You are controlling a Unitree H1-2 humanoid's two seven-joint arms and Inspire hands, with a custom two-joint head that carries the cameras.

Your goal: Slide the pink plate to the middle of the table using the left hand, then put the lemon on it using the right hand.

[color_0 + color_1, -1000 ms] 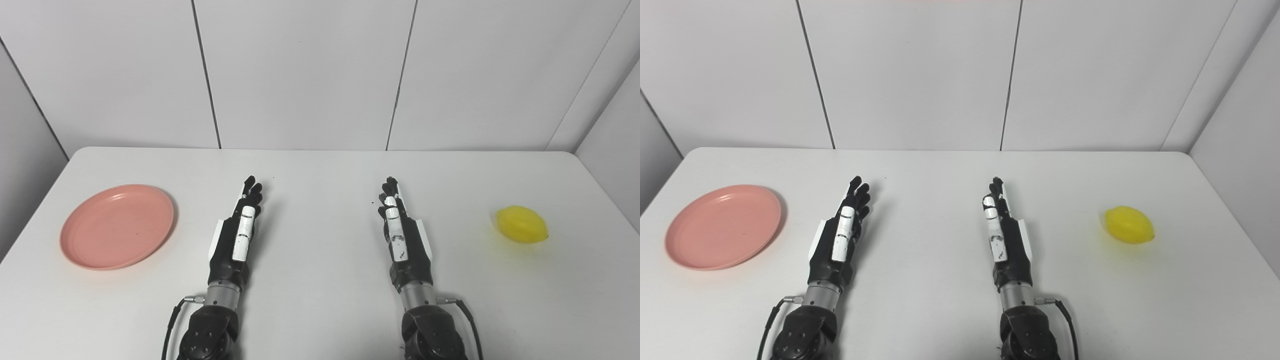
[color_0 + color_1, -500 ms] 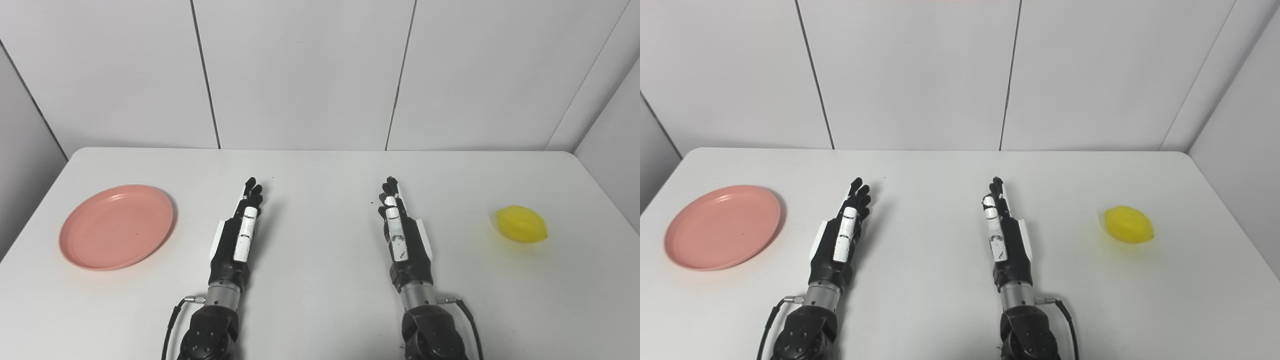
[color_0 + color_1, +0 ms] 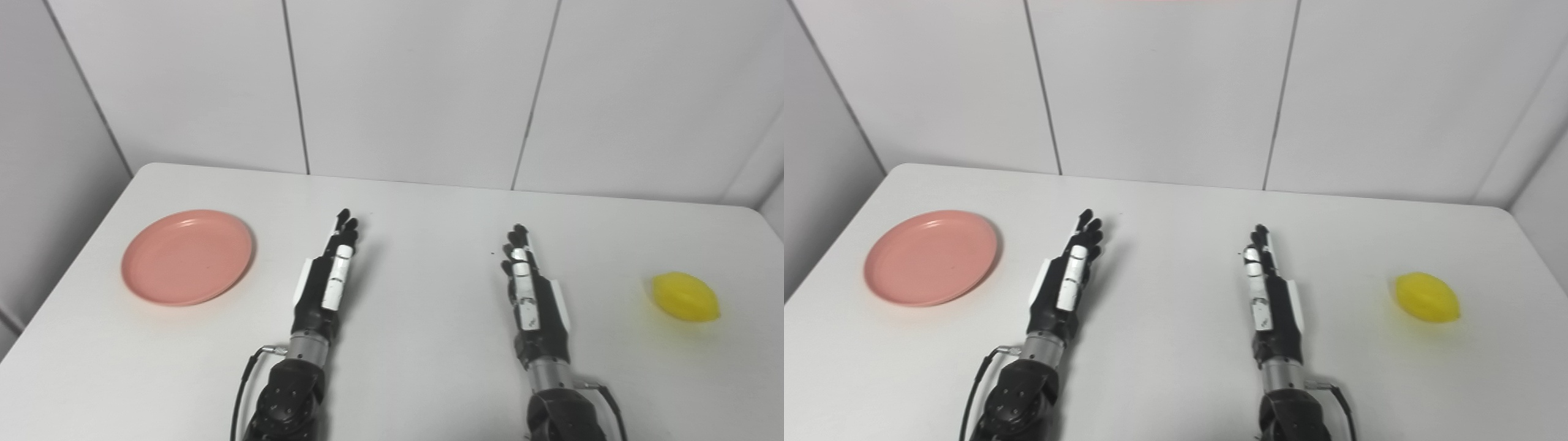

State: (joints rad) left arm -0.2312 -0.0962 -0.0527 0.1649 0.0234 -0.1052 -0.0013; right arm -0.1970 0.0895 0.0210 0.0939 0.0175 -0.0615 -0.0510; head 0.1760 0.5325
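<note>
A round pink plate lies on the left side of the white table, with nothing on it. A yellow lemon rests near the right edge. My left hand lies on the table right of the plate, well apart from it, fingers stretched forward, holding nothing. My right hand lies the same way in the middle right, a wide gap left of the lemon, open. In the right eye view the plate, left hand, right hand and lemon stand in the same order.
White wall panels rise behind the table's far edge. A grey wall stands just left of the table. Bare tabletop lies between the two hands.
The whole picture has shifted right and tilted a little, so the camera has turned left. Plate, lemon and both hands keep their places on the table.
</note>
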